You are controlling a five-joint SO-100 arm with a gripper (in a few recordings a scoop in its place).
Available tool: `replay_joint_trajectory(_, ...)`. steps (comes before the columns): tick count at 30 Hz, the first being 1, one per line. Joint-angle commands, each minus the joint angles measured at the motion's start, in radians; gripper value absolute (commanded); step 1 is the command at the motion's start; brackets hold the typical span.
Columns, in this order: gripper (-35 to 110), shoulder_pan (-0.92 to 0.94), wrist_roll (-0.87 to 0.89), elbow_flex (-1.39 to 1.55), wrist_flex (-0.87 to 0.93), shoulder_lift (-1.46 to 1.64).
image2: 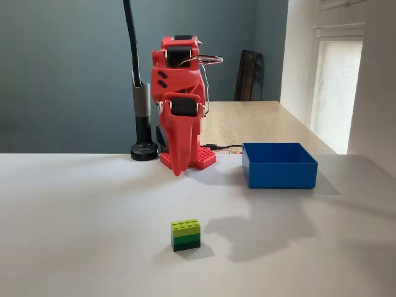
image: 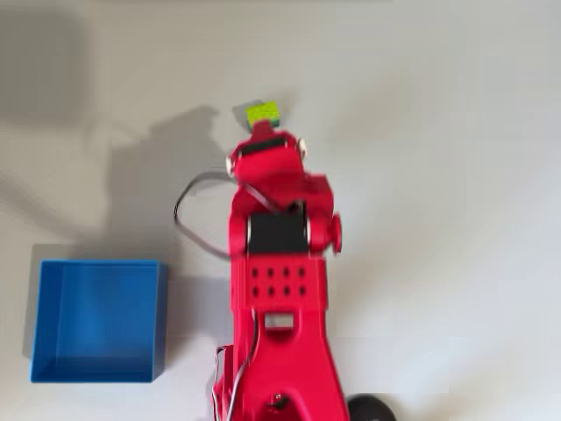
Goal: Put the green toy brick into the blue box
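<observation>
The green toy brick [image2: 185, 234] stood alone on the white table [image2: 74, 235], near the camera in the fixed view, well apart from the blue box [image2: 279, 164], which sat empty further back to the right. In the overhead view the brick [image: 262, 113] lay just beyond the tip of the red arm [image: 279, 263], and the box [image: 98, 320] was at the lower left.

The step in hand seemed to be the reach. To do it well, the claw [image2: 178, 166] should probably come down straight over the brick, with the jaws on the two flat sides and not on the studs, and close only when low enough.

Whether the claw was released or clenched I could not tell: from the front the fingers merged in one red point, and from above the arm covered them. The overhead picture was also blurred, so the studs were not clear there.
</observation>
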Motion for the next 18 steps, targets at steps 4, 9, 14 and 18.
replay_joint_trajectory(4,30,0.035,-0.058,-0.305,0.149,-0.287)
replay_joint_trajectory(9,31,0.032,-0.060,-0.417,0.183,-0.437)
replay_joint_trajectory(14,31,0.026,-0.055,-0.523,0.183,-0.568)
replay_joint_trajectory(18,31,0.017,-0.048,-0.614,0.187,-0.666)
